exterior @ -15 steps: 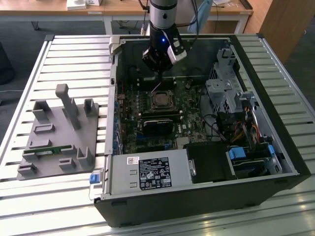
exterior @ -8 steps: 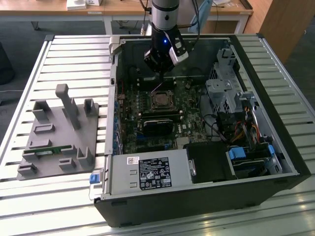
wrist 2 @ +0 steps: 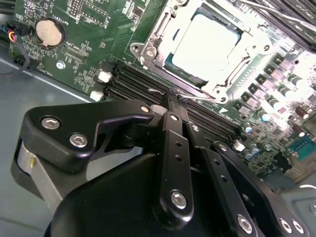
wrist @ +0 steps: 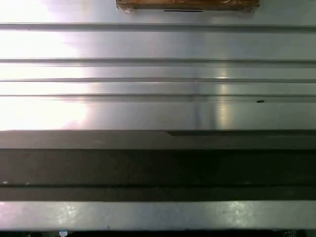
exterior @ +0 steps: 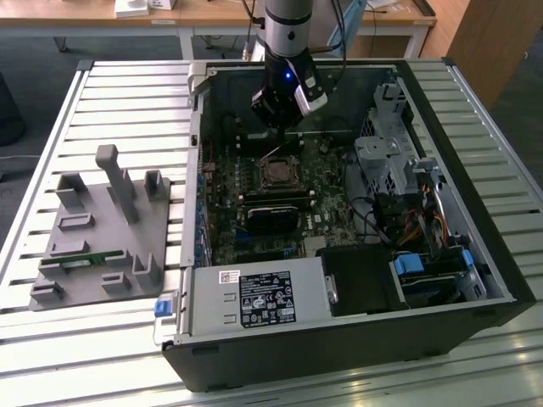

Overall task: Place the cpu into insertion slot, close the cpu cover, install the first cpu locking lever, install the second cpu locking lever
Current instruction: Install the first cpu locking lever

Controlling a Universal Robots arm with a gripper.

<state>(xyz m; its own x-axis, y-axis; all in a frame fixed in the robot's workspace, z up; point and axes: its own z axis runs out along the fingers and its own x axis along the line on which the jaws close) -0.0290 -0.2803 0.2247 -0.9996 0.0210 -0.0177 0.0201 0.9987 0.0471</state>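
A fixture block (exterior: 102, 246) sits on the slatted table (exterior: 127, 102), at the exterior view's left of the computer case (exterior: 339, 348). Inside the case, the cpu (wrist 2: 207, 44) lies in the insertion slot (wrist 2: 148, 52) on the motherboard (wrist 2: 74, 64).

Even light in the exterior view, glare whitening the cpu (wrist 2: 207, 42), bright reflections on metal slats (wrist: 49, 108)

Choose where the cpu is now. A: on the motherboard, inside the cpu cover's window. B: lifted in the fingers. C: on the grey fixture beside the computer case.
A: in the second wrist view the cpu shows bright through the cpu cover, seated on the green motherboard.
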